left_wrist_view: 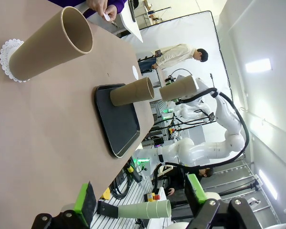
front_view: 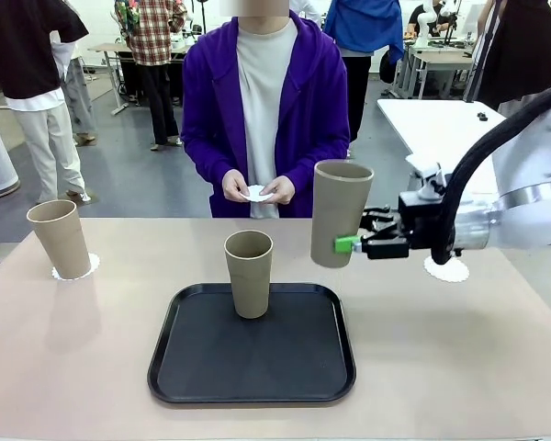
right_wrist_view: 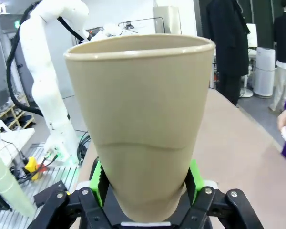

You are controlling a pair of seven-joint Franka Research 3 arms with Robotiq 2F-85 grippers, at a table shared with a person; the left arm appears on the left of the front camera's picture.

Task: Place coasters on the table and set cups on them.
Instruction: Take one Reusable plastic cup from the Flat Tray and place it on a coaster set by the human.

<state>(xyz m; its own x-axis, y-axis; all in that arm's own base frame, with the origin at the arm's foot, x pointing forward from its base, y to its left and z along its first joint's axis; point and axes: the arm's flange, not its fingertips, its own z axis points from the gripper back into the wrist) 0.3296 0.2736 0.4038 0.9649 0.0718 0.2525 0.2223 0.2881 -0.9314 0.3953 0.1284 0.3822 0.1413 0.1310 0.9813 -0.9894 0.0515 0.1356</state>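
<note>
My right gripper [front_view: 350, 242] is shut on a tan cup [front_view: 339, 212] and holds it upright in the air, right of the tray. In the right wrist view this cup [right_wrist_view: 142, 119] sits between the green pads [right_wrist_view: 98, 183] of my right gripper [right_wrist_view: 145, 193]. A second cup [front_view: 60, 237] stands on a lacy white coaster [front_view: 74, 268] at the table's [front_view: 441, 358] far left. A third cup [front_view: 249, 273] stands on the black tray [front_view: 211, 367]. Another coaster [front_view: 446, 269] lies on the table behind my right wrist. My left gripper [left_wrist_view: 140, 196] is open with nothing in it, high over the table and well back from the cup [left_wrist_view: 50, 45].
A person in a purple jacket stands at the far edge, both hands holding a white coaster [front_view: 255, 193]. A white table [front_view: 441, 124] stands behind at the right. Bare tabletop lies on both sides of the tray.
</note>
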